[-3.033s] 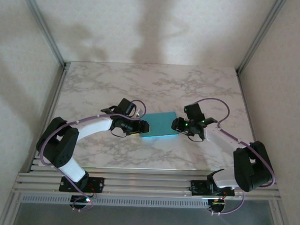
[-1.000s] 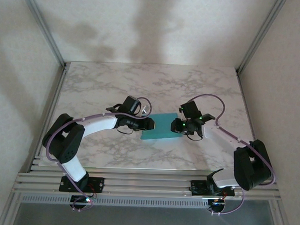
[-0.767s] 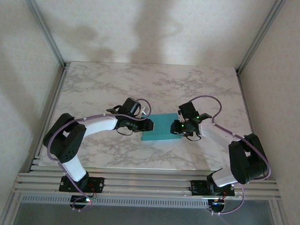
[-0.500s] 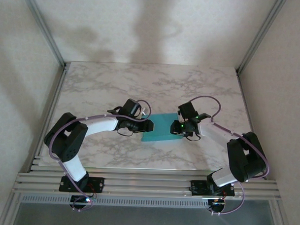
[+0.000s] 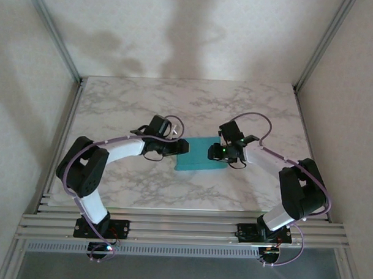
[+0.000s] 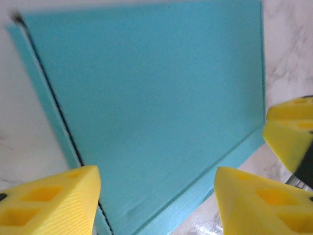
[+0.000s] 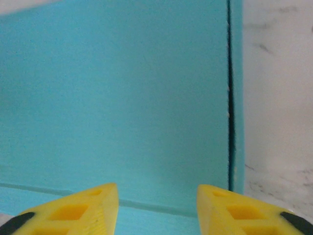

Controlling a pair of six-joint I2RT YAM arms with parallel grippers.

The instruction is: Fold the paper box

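Observation:
The paper box (image 5: 200, 154) lies closed on the marble table, a shallow turquoise rectangle. My left gripper (image 5: 181, 147) sits at its left end and my right gripper (image 5: 216, 152) at its right end, facing each other. In the left wrist view the box lid (image 6: 146, 107) spreads between and beyond my left gripper (image 6: 156, 171), whose jaws stand apart and pinch nothing. A yellow finger of the right gripper (image 6: 288, 139) shows at that view's right edge. My right gripper (image 7: 156, 188) is also open over the box (image 7: 122, 98), with a dark seam (image 7: 229, 98) along one side.
The marble table (image 5: 194, 103) extends behind the box to the back wall. Aluminium posts (image 5: 55, 37) stand at both back corners, and a slotted rail (image 5: 183, 228) runs along the near edge over the arm bases.
The right gripper's jaws have spread slightly wider; the left gripper's have narrowed slightly. The right gripper has slid left and slightly back along the box end; the left gripper has shifted slightly back. The box has barely moved.

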